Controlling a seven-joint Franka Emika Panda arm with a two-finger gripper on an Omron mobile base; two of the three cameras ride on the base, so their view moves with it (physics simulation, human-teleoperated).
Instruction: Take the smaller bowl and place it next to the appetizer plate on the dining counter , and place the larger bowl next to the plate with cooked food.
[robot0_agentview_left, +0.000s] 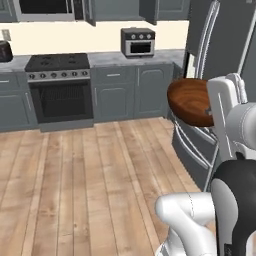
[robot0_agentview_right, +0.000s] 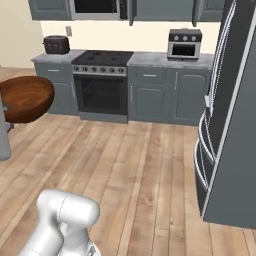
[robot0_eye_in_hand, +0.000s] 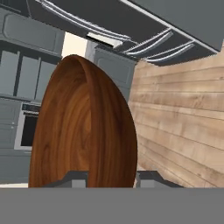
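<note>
Tool (robot0_eye_in_hand: 111, 177) narrowly parted, both fingertips (robot0_eye_in_hand: 72, 178) clamped on smaller bowl (robot0_eye_in_hand: 83, 127) rim.

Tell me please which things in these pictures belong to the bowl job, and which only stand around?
Belong to the job:
- small round glossy reddish-brown wood-look bowl, carried in the air
- gripper, shut on the bowl's rim

Only standing around:
- black stove with oven
- small silver toaster oven on the grey worktop
- dark toaster
- tall dark grey fridge
- grey cabinets

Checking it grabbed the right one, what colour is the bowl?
Glossy reddish-brown wood grain; the bowl shows best in the hand view.
</note>
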